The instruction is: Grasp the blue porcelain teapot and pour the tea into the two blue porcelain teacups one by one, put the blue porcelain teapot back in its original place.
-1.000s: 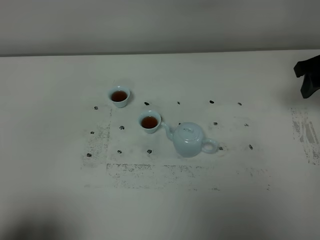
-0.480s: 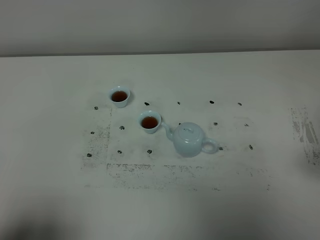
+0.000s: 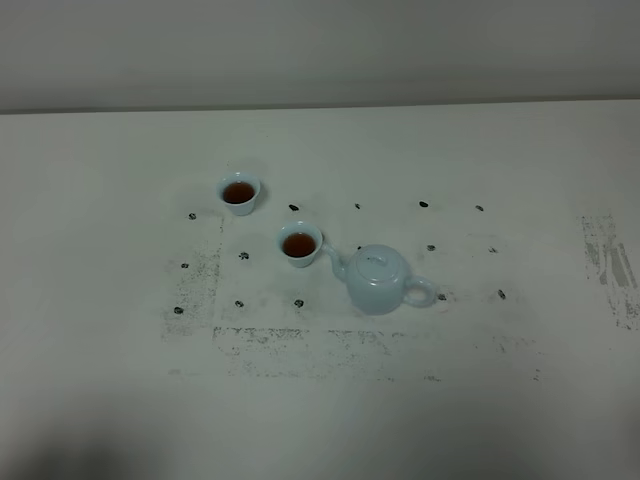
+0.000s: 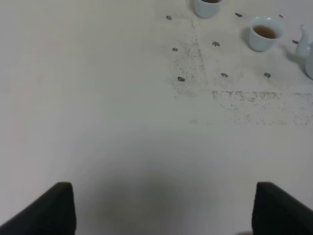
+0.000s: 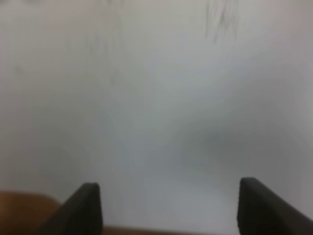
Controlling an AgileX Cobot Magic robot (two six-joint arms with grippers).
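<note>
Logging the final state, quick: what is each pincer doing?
Left pincer: open, holding nothing.
Right pincer: open, holding nothing.

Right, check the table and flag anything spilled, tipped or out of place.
Nothing stands out. The teapot stands upright with its lid on, both cups are upright with tea inside, and no puddle shows. The dark smudges and dots on the table look like worn markings, not a spill.
</note>
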